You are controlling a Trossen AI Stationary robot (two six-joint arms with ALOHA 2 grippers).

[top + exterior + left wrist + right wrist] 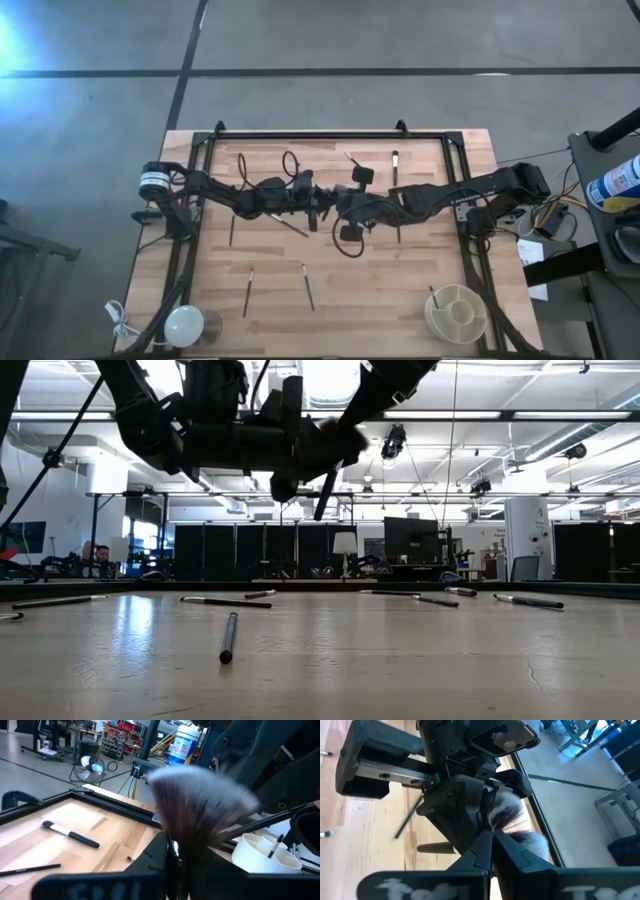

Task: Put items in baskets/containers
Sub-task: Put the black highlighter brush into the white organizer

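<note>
Both arms meet above the table's middle. My left gripper [316, 206] and my right gripper [336, 208] are both shut on the big brush with the fluffy, white-tipped dark head [197, 805], which fills the left wrist view and also shows in the right wrist view [507, 815]. In the low view its dark handle [325, 495] hangs tilted below the grippers, clear of the table. The round cream tub [457, 312] stands at the near right corner with one thin brush [433, 296] leaning in it. Several thin brushes [248, 292] lie flat on the wood. My left gripper pinches the big brush just below its fluffy head [176, 849], and the bristles fan out past the fingers. The brush is lifted clear of the table. My right gripper's shut fingertips are in among the same brush's bristles, lying across it. Its dark handle [435, 848] sticks out to one side.
Thin brushes lie scattered: at the far side [394, 165] [240, 170], left of centre [232, 230] and nearer [308, 287]. A white glossy dome with a cord [185, 325] sits at the near left corner. A black frame [330, 135] borders the table.
</note>
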